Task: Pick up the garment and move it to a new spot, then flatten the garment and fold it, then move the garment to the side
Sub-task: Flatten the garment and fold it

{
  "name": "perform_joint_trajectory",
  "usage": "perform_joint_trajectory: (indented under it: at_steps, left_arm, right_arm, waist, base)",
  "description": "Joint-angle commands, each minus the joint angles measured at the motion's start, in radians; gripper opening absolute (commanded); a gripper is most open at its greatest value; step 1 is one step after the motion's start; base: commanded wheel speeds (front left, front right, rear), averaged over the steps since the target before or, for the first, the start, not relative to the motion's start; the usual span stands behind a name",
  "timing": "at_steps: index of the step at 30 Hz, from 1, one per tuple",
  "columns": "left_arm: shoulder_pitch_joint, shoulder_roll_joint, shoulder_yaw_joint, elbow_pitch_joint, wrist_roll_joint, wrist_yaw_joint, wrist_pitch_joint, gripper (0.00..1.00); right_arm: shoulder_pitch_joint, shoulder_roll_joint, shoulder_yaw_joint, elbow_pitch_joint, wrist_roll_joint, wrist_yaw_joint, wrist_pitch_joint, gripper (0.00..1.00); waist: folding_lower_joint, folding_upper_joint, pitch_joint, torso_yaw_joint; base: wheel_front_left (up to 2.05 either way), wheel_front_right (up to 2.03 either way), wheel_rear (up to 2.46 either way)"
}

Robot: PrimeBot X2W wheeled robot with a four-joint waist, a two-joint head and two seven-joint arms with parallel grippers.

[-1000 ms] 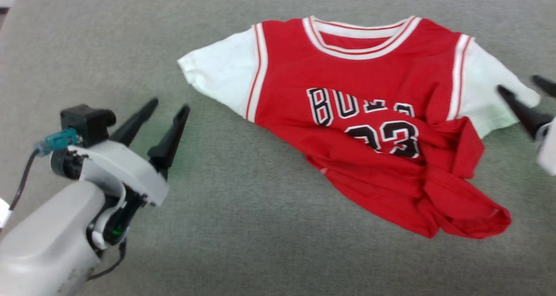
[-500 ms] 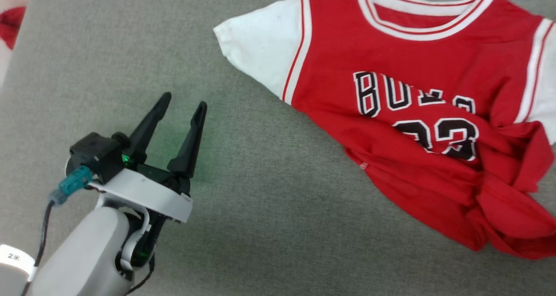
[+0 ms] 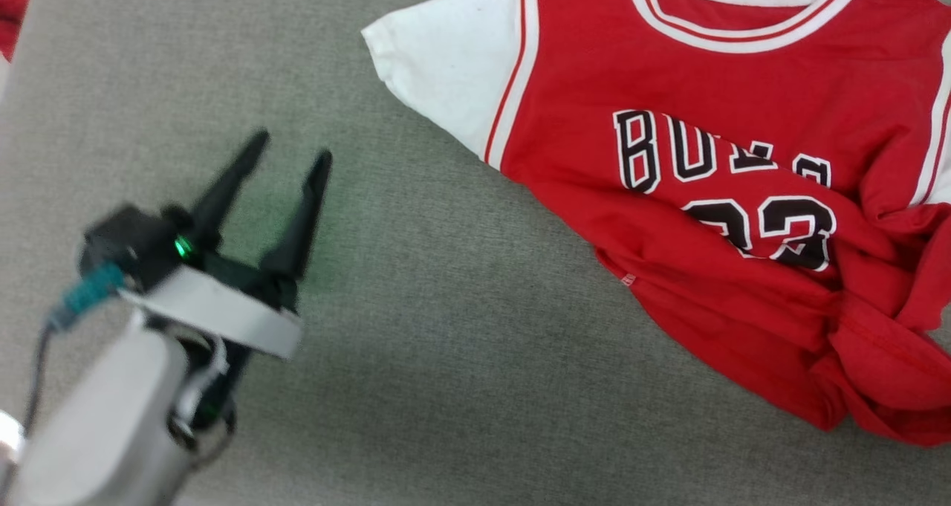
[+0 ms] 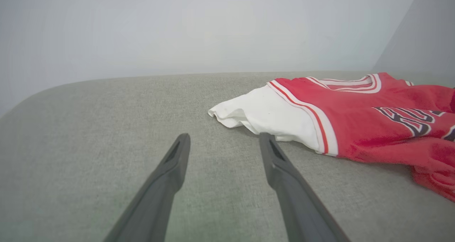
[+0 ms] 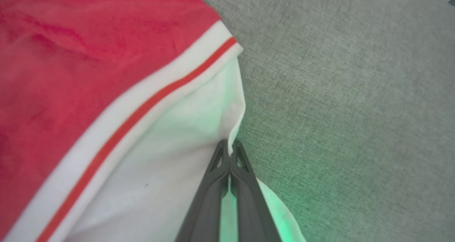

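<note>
The left gripper hovers over the grey cushion, fingers spread apart and holding nothing, clear of the jersey. The jersey lies front up further right on the same cushion, one white sleeve toward that gripper, its lower hem bunched. At the other sleeve, the right gripper is pinched together on the white edge.

1. The garment is lying on the padded surface, toward the robot's right.
2. The left gripper is sitting left of it, apart from its left sleeve.
3. The right gripper is meeting the other sleeve at its edge.
</note>
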Motion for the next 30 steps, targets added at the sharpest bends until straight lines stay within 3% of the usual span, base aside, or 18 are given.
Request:
perform_joint_trajectory:
  at_steps: [1,8,13,22,30]
  left_arm:
    - [-0.044,0.019,0.002,0.0,0.012,-0.01,0.012,1.0]
    - [-0.276,0.112,-0.053,0.029,-0.056,-0.06,0.185,1.0]
    - [-0.513,0.173,-0.234,0.081,-0.224,-0.062,0.406,1.0]
    - [-0.85,0.215,-0.555,0.27,-0.445,-0.063,0.722,1.0]
    - [-0.989,0.214,-0.726,0.343,-0.585,-0.063,0.848,1.0]
  right_arm:
    - [0.043,0.018,0.031,0.039,0.001,0.0,0.002,0.0]
    - [-0.009,0.046,0.064,0.049,0.015,-0.001,-0.018,0.0]
    - [-0.055,0.06,0.09,0.042,0.023,-0.001,-0.027,0.0]
    - [-0.099,0.087,0.144,0.034,0.046,-0.001,-0.03,0.0]
    - [-0.125,0.099,0.189,0.038,0.066,-0.002,-0.039,0.0]
  waist:
    - [0.0,0.0,0.008,-0.009]
    - [0.0,0.0,0.041,-0.041]
    - [0.0,0.0,0.08,-0.065]
    - [0.0,0.0,0.146,-0.119]
    - [0.0,0.0,0.175,-0.139]
  base:
    - [0.0,0.0,0.0]
    - [0.0,0.0,0.0]
    - [0.0,0.0,0.0]
    - [0.0,0.0,0.0]
    - [0.0,0.0,0.0]
